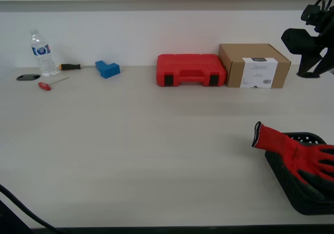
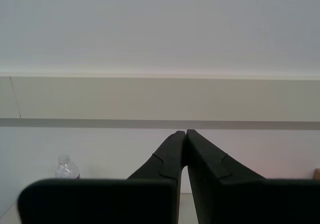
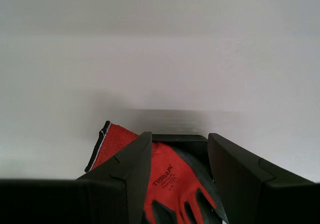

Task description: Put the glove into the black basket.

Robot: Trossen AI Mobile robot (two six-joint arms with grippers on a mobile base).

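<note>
The red glove (image 1: 292, 150) lies across the black basket (image 1: 308, 207) at the exterior view's lower right. Its dark grey fingers are in the basket, and its black-edged cuff sticks out over the rim toward the exterior view's left. In the first wrist view my first gripper (image 3: 178, 135) is open, with the glove (image 3: 170, 179) and the basket's rim (image 3: 192, 143) showing between its jaws, apart from them. My second gripper (image 2: 186, 132) is shut and empty, pointing at the back wall. An arm (image 1: 308, 41) hangs high at the exterior view's upper right.
Along the back wall stand a red plastic case (image 1: 190, 70), a cardboard box (image 1: 254, 65), a blue block (image 1: 107, 68), a water bottle (image 1: 42, 54) and two screwdrivers (image 1: 49, 83). A dark cable (image 1: 18, 208) crosses the lower left corner.
</note>
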